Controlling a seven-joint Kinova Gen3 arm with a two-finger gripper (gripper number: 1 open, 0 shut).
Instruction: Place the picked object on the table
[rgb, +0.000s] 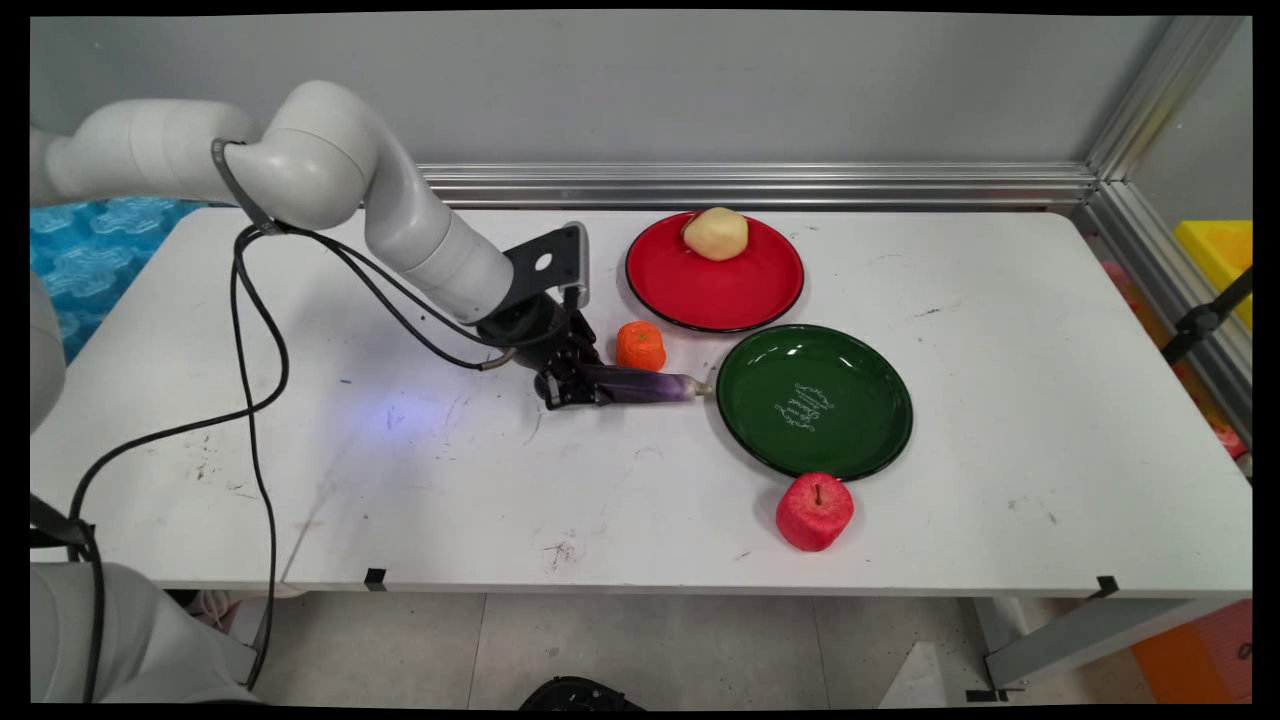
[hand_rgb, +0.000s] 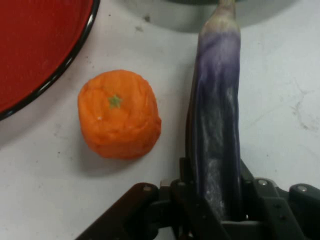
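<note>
A long purple eggplant (rgb: 645, 385) lies on the white table, its pale tip touching the rim of the green plate (rgb: 745, 425). My gripper (rgb: 572, 386) is low over the table and shut on the eggplant's near end. In the hand view the eggplant (hand_rgb: 216, 115) runs up from between the fingers (hand_rgb: 187, 200). An orange fruit (rgb: 640, 346) stands just beyond the eggplant, close to the red plate (rgb: 700, 300); the hand view shows this orange (hand_rgb: 120, 114) left of the eggplant.
A pale yellow fruit (rgb: 716, 233) sits on the red plate's far side. A red apple (rgb: 814, 511) stands on the table just in front of the green plate. The hand view catches part of the red plate (hand_rgb: 35, 45). An aluminium rail (rgb: 760, 185) borders the table's back.
</note>
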